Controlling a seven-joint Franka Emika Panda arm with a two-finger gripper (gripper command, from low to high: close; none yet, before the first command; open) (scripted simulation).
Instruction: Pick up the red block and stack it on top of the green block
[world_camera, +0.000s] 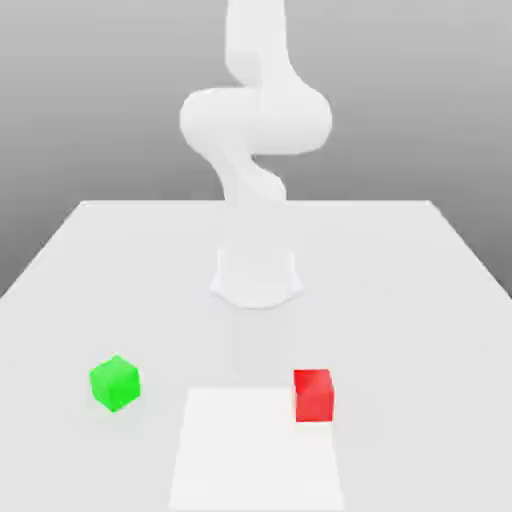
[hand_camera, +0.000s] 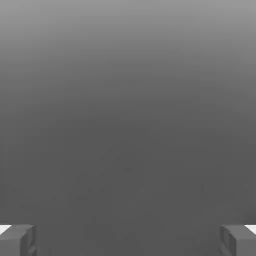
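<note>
Worktop (world_camera: 400, 300) well apart from the hand (hand_camera: 128, 241), arm (world_camera: 256, 120) rising off it. Pale square (world_camera: 245, 455) on the worktop, also away from the hand. Hand is wide, fingers (hand_camera: 27, 240) spread. Red block (world_camera: 314, 397) sits outside its grasp, at the square's edge; green block (world_camera: 115, 384) too, beyond the square, exterior view's left.

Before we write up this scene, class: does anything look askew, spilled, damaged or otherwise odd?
Nothing looks damaged or spilled. One mild oddity: in the exterior view, the green block sits turned, corner forward, while the red block sits nearly square to the view.
</note>
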